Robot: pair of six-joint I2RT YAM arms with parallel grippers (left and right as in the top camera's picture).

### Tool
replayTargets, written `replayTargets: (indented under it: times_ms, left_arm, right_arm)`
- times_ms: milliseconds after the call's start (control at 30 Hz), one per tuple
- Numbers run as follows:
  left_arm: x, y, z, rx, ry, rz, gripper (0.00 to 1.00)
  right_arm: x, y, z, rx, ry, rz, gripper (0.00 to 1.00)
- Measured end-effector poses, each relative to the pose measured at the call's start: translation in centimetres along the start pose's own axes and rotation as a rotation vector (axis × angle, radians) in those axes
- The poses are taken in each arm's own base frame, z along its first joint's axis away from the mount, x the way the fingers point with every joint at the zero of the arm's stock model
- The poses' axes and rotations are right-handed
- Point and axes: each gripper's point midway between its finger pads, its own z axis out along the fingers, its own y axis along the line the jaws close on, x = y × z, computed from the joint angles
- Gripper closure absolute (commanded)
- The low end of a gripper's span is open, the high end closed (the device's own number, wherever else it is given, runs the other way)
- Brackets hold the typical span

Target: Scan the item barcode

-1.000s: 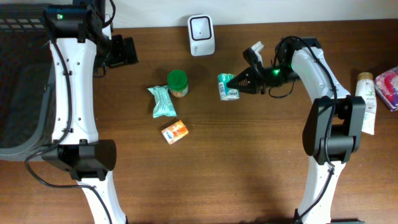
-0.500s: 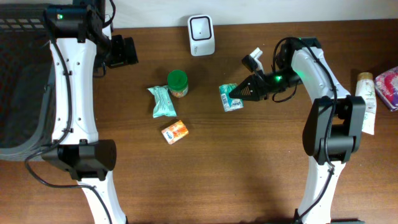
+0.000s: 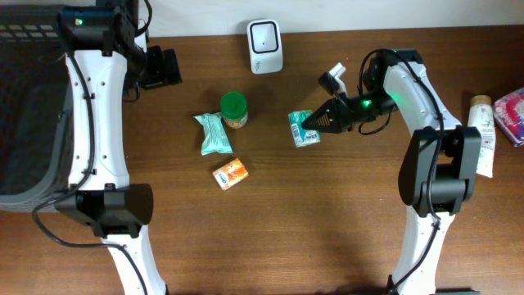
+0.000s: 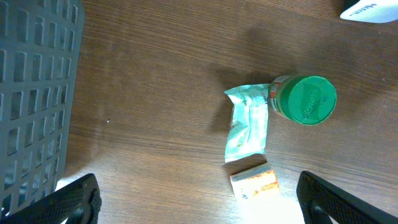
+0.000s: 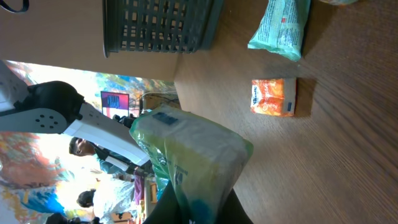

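the green packet [image 3: 304, 131] — pinched in the right gripper [image 3: 313, 124] — is best lifted clear and its barcode turned squarely toward the scanner [image 3: 266, 45].

No text readable: print on orange packet [image 4: 254, 185] and pouch [image 5: 193, 155] blurred.

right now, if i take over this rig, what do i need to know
Right tool: shut on the green-and-white packet, mid-table, right of the green-lidded jar.
Left tool: open, holding nothing, at the far left by the basket.
Scanner: at the table's back edge, up and left of the held packet.
Done: packet gripped.
Left: bring its barcode in front of the scanner. The teal packet and orange packet lie on the table, not held.
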Motion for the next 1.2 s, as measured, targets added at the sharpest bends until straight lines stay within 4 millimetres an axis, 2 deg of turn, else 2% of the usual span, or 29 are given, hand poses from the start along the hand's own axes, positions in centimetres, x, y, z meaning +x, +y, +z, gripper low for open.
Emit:
replayTargets:
  times_ms: [167,267,333,367,400,433,500,533,600,633,667,700,733,767,867,900,967,1000,1100,1200]
  left_arm:
    - [0.0,0.0,0.0,0.0,0.0,0.0,0.01]
    - [0.0,0.0,0.0,0.0,0.0,0.0,0.01]
    - [0.0,0.0,0.0,0.0,0.001,0.0,0.01]
    - [0.0,0.0,0.0,0.0,0.0,0.0,0.01]
    - [0.0,0.0,0.0,0.0,-0.001,0.0,0.01]
    - [0.0,0.0,0.0,0.0,0.0,0.0,0.01]
    - [0.0,0.0,0.0,0.0,0.0,0.0,0.01]
    - [0.0,0.0,0.0,-0.001,0.001,0.0,0.01]
    - [0.0,0.0,0.0,0.0,-0.001,0.0,0.01]
    - [0.0,0.0,0.0,0.0,0.0,0.0,0.01]
    - [0.0,0.0,0.0,0.0,0.0,0.0,0.01]
    - [0.0,0.0,0.0,0.0,0.0,0.0,0.01]
    - [0.1,0.0,0.0,-0.001,0.003,0.0,0.01]
    - [0.0,0.0,0.0,0.0,0.0,0.0,0.01]
    - [0.0,0.0,0.0,0.0,-0.001,0.0,0.01]
    - [0.0,0.0,0.0,0.0,0.0,0.0,0.01]
    - [0.0,0.0,0.0,0.0,-0.001,0.0,0.01]
    - [0.0,0.0,0.0,0.0,-0.001,0.0,0.01]
    - [0.0,0.0,0.0,0.0,0.0,0.0,0.01]
    - [0.0,0.0,0.0,0.0,0.0,0.0,0.01]
  right_arm:
    - [-0.7,-0.4,0.1,0.006,-0.017,-0.063,0.96]
    - [-2.9,-2.0,1.1,0.058,-0.041,-0.183,0.96]
    - [-5.1,-6.0,1.8,0.278,-0.037,-0.127,0.96]
    - [-5.2,-8.0,2.0,0.417,-0.029,-0.028,0.96]
    - [-5.1,-10.1,1.2,0.557,-0.031,0.044,0.96]
    - [-5.7,-11.7,1.3,0.709,-0.044,0.073,0.96]
    - [-8.1,-13.5,0.1,0.916,-0.128,0.029,0.96]
    - [-10.2,-14.1,-1.1,1.036,-0.203,-0.018,0.96]
    - [-13.1,-14.2,-2.9,1.206,-0.32,-0.088,0.96]
    - [-15.3,-13.7,-3.6,1.256,-0.401,-0.159,0.96]
    - [-18.2,-12.3,-4.3,1.305,-0.502,-0.27,0.96]
    - [-19.8,-11.2,-4.3,1.32,-0.555,-0.343,0.96]
    - [-21.9,-9.4,-4.1,1.324,-0.62,-0.448,0.96]
    - [-22.9,-8.3,-3.9,1.33,-0.653,-0.516,0.96]
    - [-26.0,-4.0,-1.6,1.355,-0.698,-0.811,0.96]
    - [-26.3,-3.5,-0.8,1.364,-0.685,-0.87,0.96]
    - [-26.8,-3.7,1.0,1.383,-0.65,-0.975,0.96]
    - [-26.9,-4.4,1.7,1.393,-0.628,-1.007,0.96]
    - [-26.4,-8.3,3.1,1.423,-0.534,-1.036,0.96]
    - [-26.3,-9.9,3.6,1.434,-0.504,-1.045,0.96]
